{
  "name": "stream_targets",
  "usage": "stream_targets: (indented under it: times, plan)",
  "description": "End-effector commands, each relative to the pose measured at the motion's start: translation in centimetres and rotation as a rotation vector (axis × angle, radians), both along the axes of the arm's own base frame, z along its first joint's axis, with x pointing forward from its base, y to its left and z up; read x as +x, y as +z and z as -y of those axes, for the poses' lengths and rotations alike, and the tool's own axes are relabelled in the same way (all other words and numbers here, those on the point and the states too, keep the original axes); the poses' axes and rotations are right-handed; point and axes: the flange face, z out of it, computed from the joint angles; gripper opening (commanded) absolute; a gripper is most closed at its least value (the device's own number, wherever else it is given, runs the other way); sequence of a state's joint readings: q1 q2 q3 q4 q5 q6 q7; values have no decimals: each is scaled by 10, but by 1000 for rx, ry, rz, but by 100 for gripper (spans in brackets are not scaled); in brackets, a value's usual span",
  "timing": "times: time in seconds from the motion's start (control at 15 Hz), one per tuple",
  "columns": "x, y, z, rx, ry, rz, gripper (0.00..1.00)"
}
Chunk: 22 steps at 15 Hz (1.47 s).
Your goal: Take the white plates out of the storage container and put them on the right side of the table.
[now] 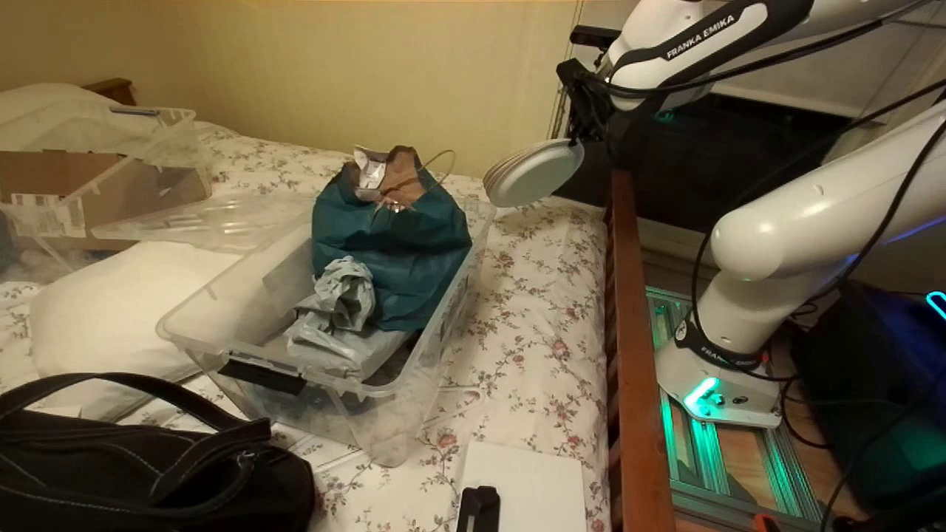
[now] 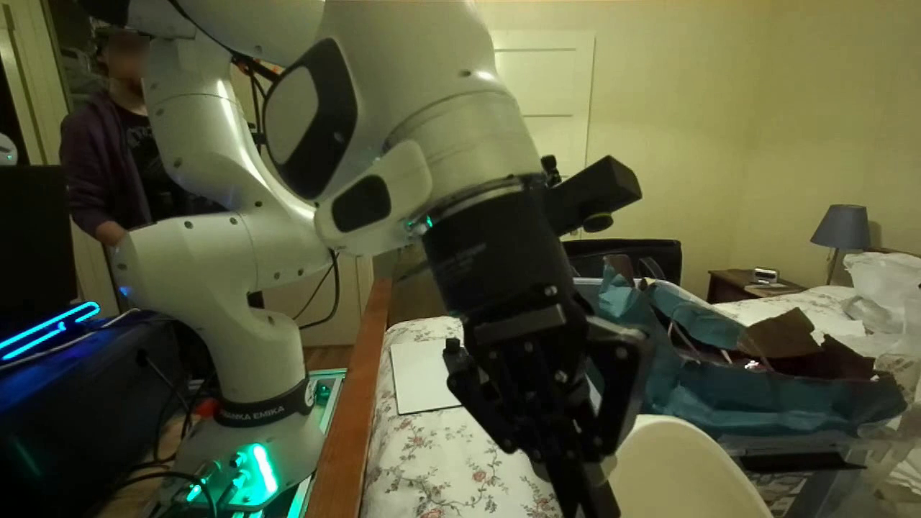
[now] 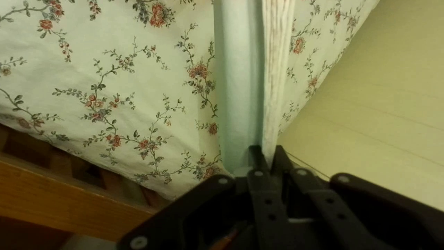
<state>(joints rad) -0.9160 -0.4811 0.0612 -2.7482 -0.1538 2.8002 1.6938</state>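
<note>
My gripper (image 1: pixel 580 133) is shut on a stack of white plates (image 1: pixel 538 174) by their edge. The stack hangs tilted in the air beyond the container's far end, near the wall. In the wrist view the fingertips (image 3: pixel 266 154) pinch the plates' layered rims (image 3: pixel 279 66). In an exterior view the gripper (image 2: pixel 583 489) partly covers the plates (image 2: pixel 680 467). The storage container (image 1: pixel 384 421), a clear bin, stands on the table (image 1: pixel 532 325) with its floral white cloth, left of the plates. The cloth also shows below the plates in the wrist view (image 3: pixel 138 80).
A teal paper bag (image 1: pixel 392 251) and crumpled grey plastic (image 1: pixel 340 295) are in the container. A brown wooden rail (image 1: pixel 635 369) edges the table beside the robot base. A white board (image 1: pixel 525 488), black bag (image 1: pixel 148 473) and pillow (image 1: pixel 126 310) lie around the container.
</note>
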Motion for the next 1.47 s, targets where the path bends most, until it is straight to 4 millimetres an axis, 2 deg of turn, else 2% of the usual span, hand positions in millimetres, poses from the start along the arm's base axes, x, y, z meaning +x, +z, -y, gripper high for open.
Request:
stream_targets:
  times: [0.0, 0.2, 0.27, 0.4, 0.67, 0.8, 0.93, 1.13, 1.4]
  plan:
    - [2, -4, 1, 3, -4, 2, 10]
    - [4, -7, 1, 8, -10, 5, 10]
    - [4, -7, 2, 8, -10, 6, 3]
    - [10, -16, 1, -31, -11, -21, 3]
    - [21, -22, 7, -105, 0, 88, 3]
    - [18, -30, 17, -126, -1, 134, 3]
    - [9, -44, 30, -139, 9, 143, 3]
    - [-16, -64, 50, -148, 16, 107, 3]
    - [-47, -103, 64, -115, 71, 42, 3]
